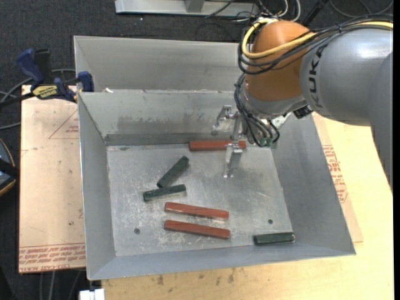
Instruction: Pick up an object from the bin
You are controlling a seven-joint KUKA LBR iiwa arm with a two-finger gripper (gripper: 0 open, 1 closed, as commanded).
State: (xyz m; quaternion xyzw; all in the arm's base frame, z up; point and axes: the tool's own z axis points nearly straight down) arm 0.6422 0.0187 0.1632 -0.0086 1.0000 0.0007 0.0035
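Observation:
My gripper (229, 141) hangs below the orange-covered wrist at the back right of the bin floor. Its fingers stand apart, one fingertip (223, 119) toward the back wall and the other (232, 162) toward the front. Between them lies the right end of a red-brown stick (209, 145), flat along the foot of the back wall. I cannot tell whether either finger touches the stick. The gripper is open.
Left of centre lie two dark green bars (173, 172) (164, 193). Nearer the front are two red-brown sticks (196, 210) (197, 230), side by side. Another dark green bar (274, 237) sits at the front right corner. The arm comes in from the right.

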